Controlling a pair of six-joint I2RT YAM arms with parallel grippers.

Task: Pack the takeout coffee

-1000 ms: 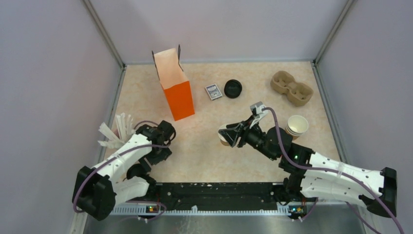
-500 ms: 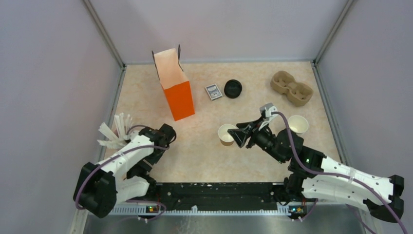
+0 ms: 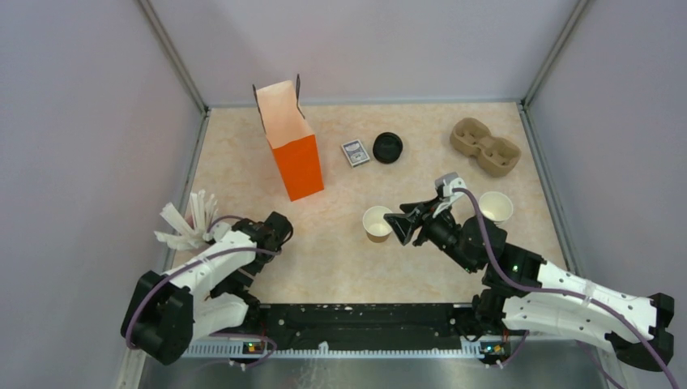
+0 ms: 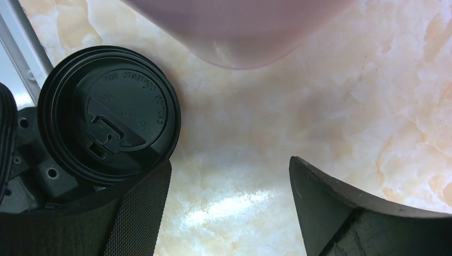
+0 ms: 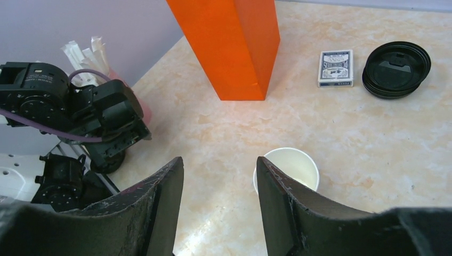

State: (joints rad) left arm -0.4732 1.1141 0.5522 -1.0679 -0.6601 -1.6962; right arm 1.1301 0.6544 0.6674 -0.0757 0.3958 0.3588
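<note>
The takeout coffee cup [image 3: 377,223], kraft-tan and white inside, stands upright and lidless on the table. My right gripper [image 3: 398,227] is open just right of it. In the right wrist view the cup [image 5: 294,166] sits outside the jaws, beside the right finger, and nothing lies between the right gripper's [image 5: 219,162] fingers. My left gripper [image 3: 274,232] hovers low at the near left, open and empty [image 4: 230,165]. A single black lid [image 4: 109,114] lies just outside its left finger, at the table's edge.
The tall orange bag [image 3: 290,144] stands open at the back left. A card deck [image 3: 354,152] and a stack of black lids [image 3: 387,147] lie behind the cup. A pulp carrier [image 3: 484,147] and nested tan cups [image 3: 495,207] are at the right. White stirrers [image 3: 185,220] stand far left.
My right gripper has opened a little and moved slightly to the right; the cup still stands. My left gripper has shifted slightly.
</note>
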